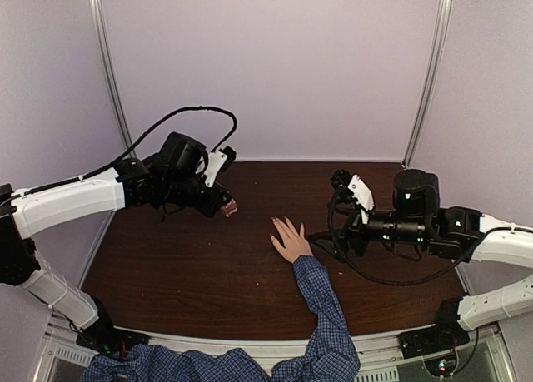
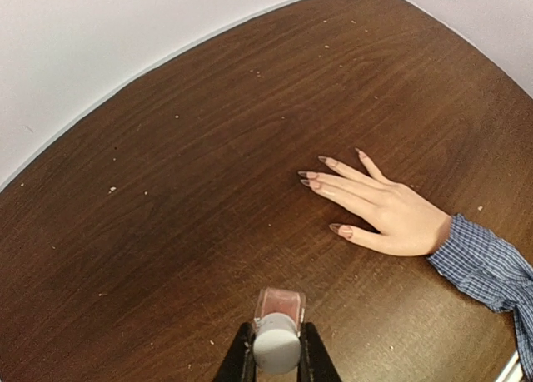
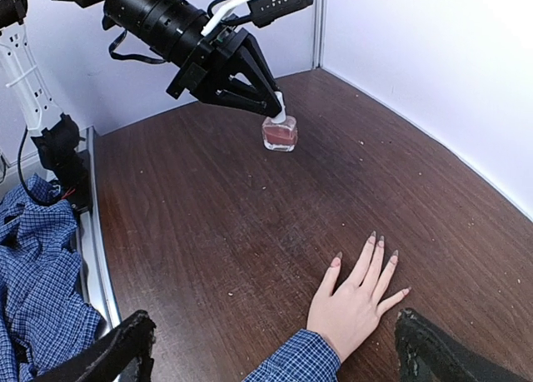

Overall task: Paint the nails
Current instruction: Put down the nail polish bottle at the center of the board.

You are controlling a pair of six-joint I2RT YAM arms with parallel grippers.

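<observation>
- Top external view, far left: the left gripper (image 1: pixel 223 202) reaches in over the dark wooden table (image 1: pixel 166 265), its jaws clenched on the white cap (image 2: pixel 276 342) of a small nail-polish bottle (image 3: pixel 280 133). Gripping by the cap leaves the pinkish glass body hanging free below, lifted well clear of the table.
- The bottle stands upright, probably so that nothing spills and the cap can be twisted off while the body is steadied.
- Centre: a human hand (image 1: pixel 291 242) in a blue checked sleeve (image 1: pixel 321 299) lies palm down, fingers spread and pointing away from the arms' bases. The nails (image 2: pixel 305 175) therefore face up, flat and reachable, well apart from the bottle.
- Right: the right gripper (image 3: pixel 275 336) hangs near the wrist side of the hand, jaws released wide with nothing between them, likely ready to take the bottle's body or the brush.
- Painting has not begun, as I judge it: the cap is on.
</observation>
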